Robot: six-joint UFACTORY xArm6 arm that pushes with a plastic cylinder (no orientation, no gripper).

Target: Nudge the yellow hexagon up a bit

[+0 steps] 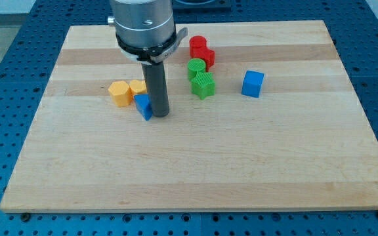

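Camera view: my tip (159, 115) stands upright, touching blue block (143, 106).

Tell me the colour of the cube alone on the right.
Blue; the plastic cube shows clearly in the camera view.

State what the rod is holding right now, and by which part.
Nothing is held. My tip only stands on the board, right beside the blue block, just below the two yellow blocks; actual contact cannot be told.

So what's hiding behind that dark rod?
A blue block peeks out at the rod's left, by my tip; its right part is covered. Above it sit two yellow blocks.
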